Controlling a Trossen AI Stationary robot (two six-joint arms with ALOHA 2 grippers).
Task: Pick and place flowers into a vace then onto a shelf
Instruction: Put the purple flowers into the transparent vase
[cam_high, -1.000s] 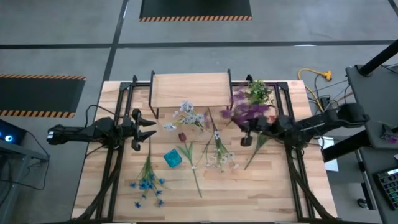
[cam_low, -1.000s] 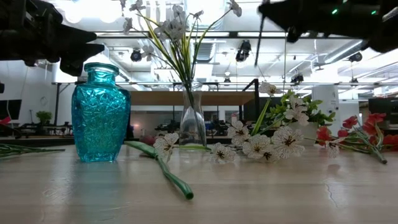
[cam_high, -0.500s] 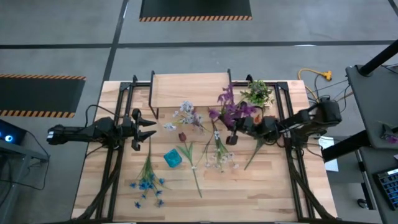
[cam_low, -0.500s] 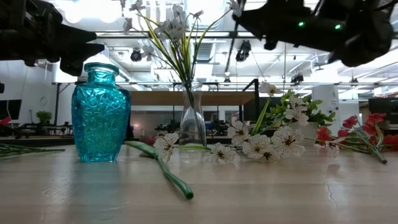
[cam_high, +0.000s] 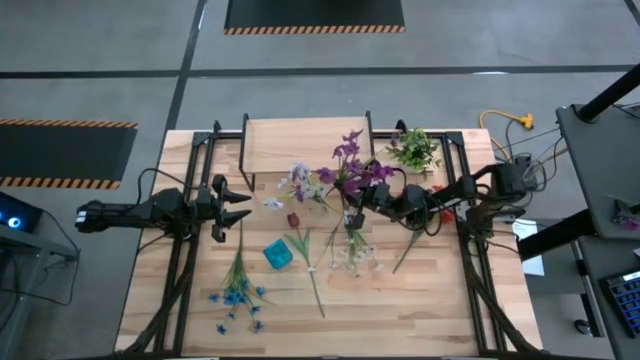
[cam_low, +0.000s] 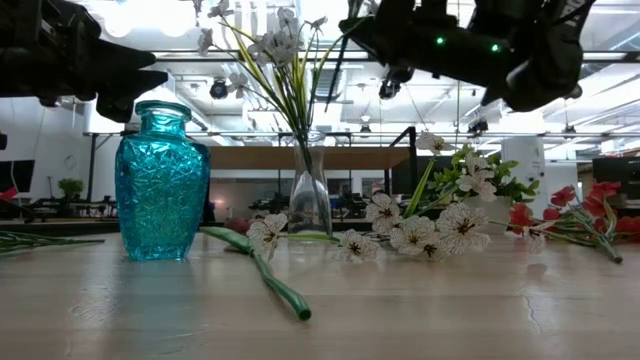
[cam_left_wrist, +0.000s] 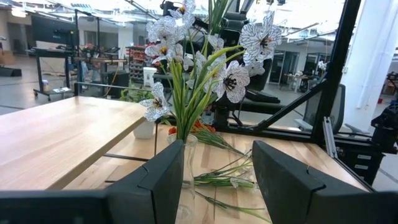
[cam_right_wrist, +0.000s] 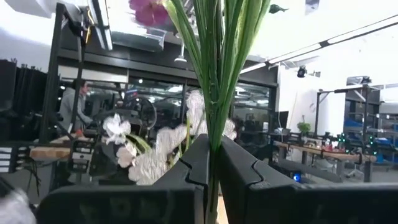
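R gripper (cam_high: 362, 196) is clamped tight on a bunch of purple flowers (cam_high: 352, 168), held up in the air above the table's middle, just front-right of the clear glass vase (cam_low: 309, 198). R wrist view shows stems (cam_right_wrist: 216, 74) pinched between its fingers (cam_right_wrist: 186, 168), blooms up top. Clear vase, already w/ white flowers (cam_left_wrist: 205, 56), sits just in front of the shelf (cam_high: 305, 142) at the table's back edge. L gripper (cam_high: 243, 206) hovers near the left edge, jaws partly open, nothing in them, aimed at that vase. Teal vase (cam_low: 161, 180) stands empty nearer the front. Loose on the table: blue flowers (cam_high: 236, 293) front-left, white sprigs (cam_high: 352, 252) centre, red flowers (cam_low: 570, 215) by the right side. Handling guess: stems light, thin, bendy, plastic-slick; blooms top-heavy so bunch sways. Grip low on stems, bundled, not on petals. Narrow vase neck + light glass = tip risk.
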